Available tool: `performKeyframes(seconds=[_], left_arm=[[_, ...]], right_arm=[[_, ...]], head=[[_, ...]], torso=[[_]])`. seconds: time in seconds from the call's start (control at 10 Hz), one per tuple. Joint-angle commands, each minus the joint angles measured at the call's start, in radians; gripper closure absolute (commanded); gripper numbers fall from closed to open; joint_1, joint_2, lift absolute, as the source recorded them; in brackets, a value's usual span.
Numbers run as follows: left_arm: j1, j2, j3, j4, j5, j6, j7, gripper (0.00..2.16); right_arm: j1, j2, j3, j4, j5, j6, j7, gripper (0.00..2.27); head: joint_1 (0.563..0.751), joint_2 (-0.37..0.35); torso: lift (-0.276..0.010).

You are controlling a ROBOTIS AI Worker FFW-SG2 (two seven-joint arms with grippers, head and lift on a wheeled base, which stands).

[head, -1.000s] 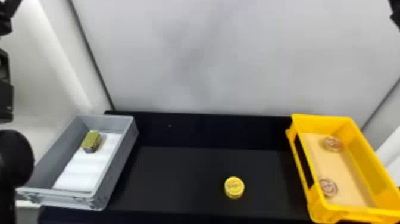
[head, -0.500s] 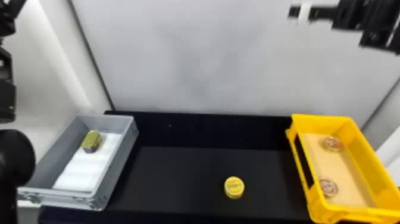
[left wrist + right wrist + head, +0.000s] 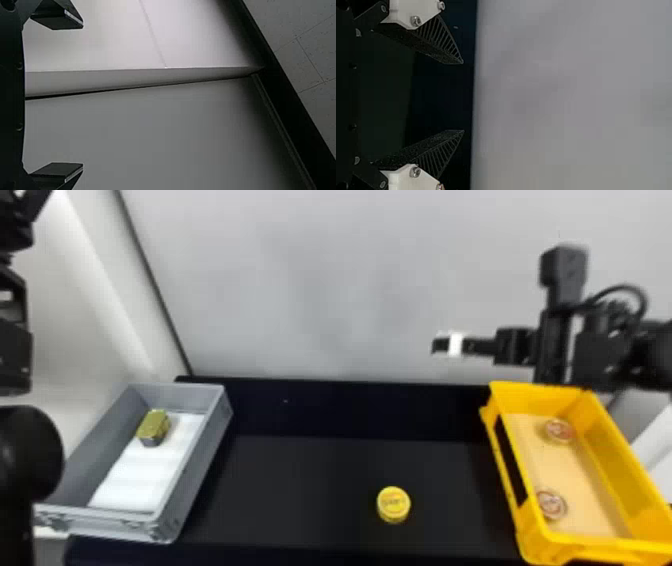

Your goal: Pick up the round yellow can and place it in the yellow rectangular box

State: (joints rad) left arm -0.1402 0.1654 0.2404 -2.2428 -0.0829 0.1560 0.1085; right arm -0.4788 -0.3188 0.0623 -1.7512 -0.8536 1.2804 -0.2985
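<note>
Your right gripper (image 3: 439, 345) points slantwise down toward your left, its arm (image 3: 645, 352) running back behind it to the right edge. A tall block (image 3: 564, 277) rises behind and above the fingers, with a cable (image 3: 620, 287) looping farther back. In its wrist view, your right gripper (image 3: 463, 97) has ribbed fingers (image 3: 425, 35) spread, slanting inward to their tips. Your left arm (image 3: 15, 355) stands well apart from that gripper, at the left edge; your left gripper (image 3: 83, 95) has its fingers (image 3: 57, 169) wide apart.

Open room surrounds the can (image 3: 393, 504); raised walls (image 3: 612, 450) enclose the open-topped yellow box (image 3: 575, 547).
</note>
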Motion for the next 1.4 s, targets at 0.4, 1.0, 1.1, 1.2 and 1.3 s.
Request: performKeyframes(seconds=[0.4,1.0,1.1,1.2,1.3], left_arm=[[0.004,-0.009,-0.006,0.014,0.006,-0.009,-0.001,0.03],[-0.002,-0.01,-0.012,0.014,0.006,-0.01,-0.001,0.03],[-0.004,-0.01,-0.012,0.014,0.006,-0.012,-0.001,0.03],[-0.006,-0.01,-0.015,0.014,0.006,-0.012,-0.001,0.03],[-0.007,-0.01,-0.016,0.015,0.006,-0.013,0.0,0.03]], right_arm=[[0.048,0.072,0.208,0.245,0.439,-0.023,0.415,0.21],[0.115,0.213,0.255,0.455,1.022,-0.192,0.894,0.11],[0.124,0.216,0.271,0.473,1.018,-0.218,0.882,0.07],[0.124,0.218,0.283,0.495,1.018,-0.234,0.892,0.06],[0.123,0.219,0.288,0.519,1.018,-0.257,0.911,0.05]], head=[[0.694,0.054],[0.694,0.054],[0.694,0.054],[0.694,0.054],[0.694,0.054]], torso=[[-0.003],[-0.003],[-0.003],[-0.003],[-0.003]])
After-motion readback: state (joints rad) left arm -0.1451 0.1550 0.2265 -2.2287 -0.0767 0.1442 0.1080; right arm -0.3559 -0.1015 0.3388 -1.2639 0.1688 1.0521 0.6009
